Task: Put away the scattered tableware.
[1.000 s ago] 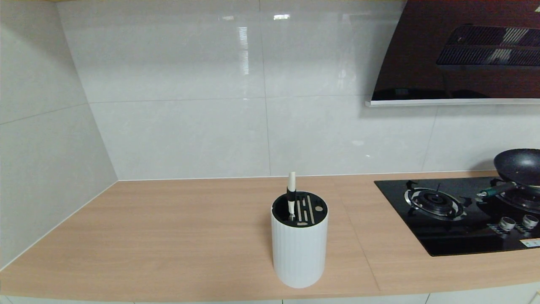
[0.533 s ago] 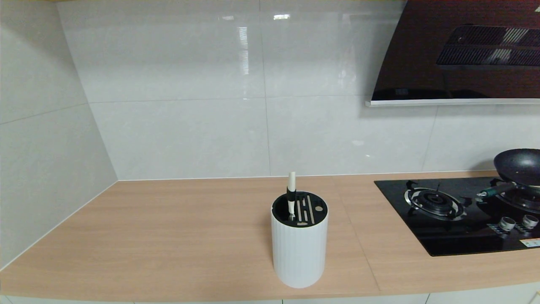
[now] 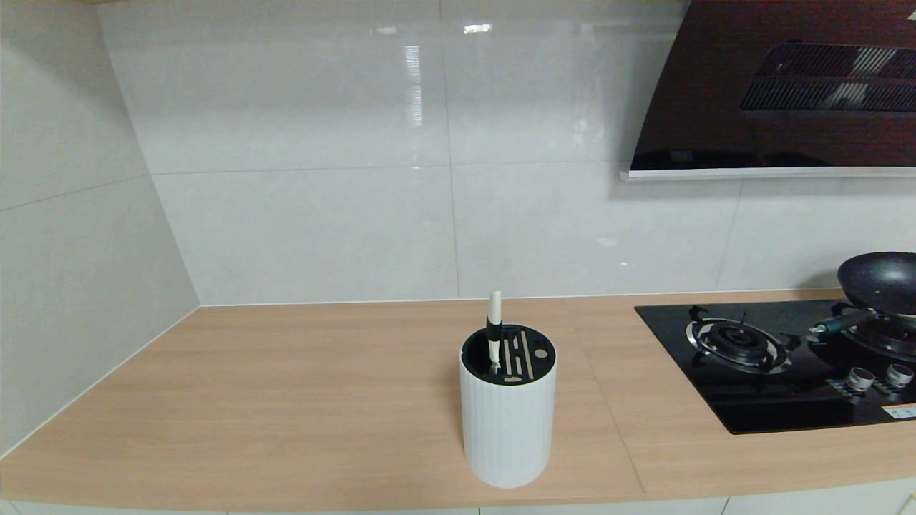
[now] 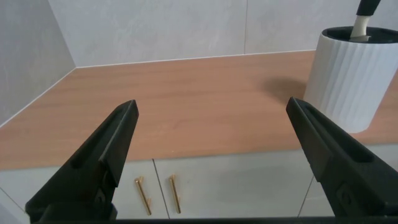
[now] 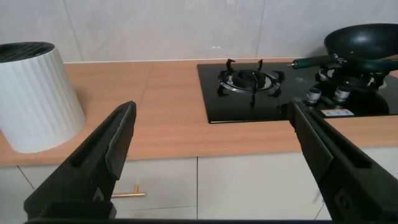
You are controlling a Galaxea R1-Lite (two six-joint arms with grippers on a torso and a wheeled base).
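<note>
Wood counter (image 3: 286,400) under white wall tiles, so here's the setup. One utensil (image 3: 494,322) with a white and black handle stands upright in the white ribbed holder (image 3: 508,422), slotted on the 9 o'clock side of its black top. That holder sits near the counter's front edge. At 3 o'clock from it is the black gas stove (image 3: 758,372), with a dark pan (image 3: 876,282) on the far burner at about 2 o'clock, and a range hood (image 3: 780,93) above. My left claw (image 4: 211,109) is spread wide with nothing in it, just off the counter's front edge, holder at its 2 o'clock. My right claw (image 5: 211,111) is the same, wide and empty, facing the stove.
</note>
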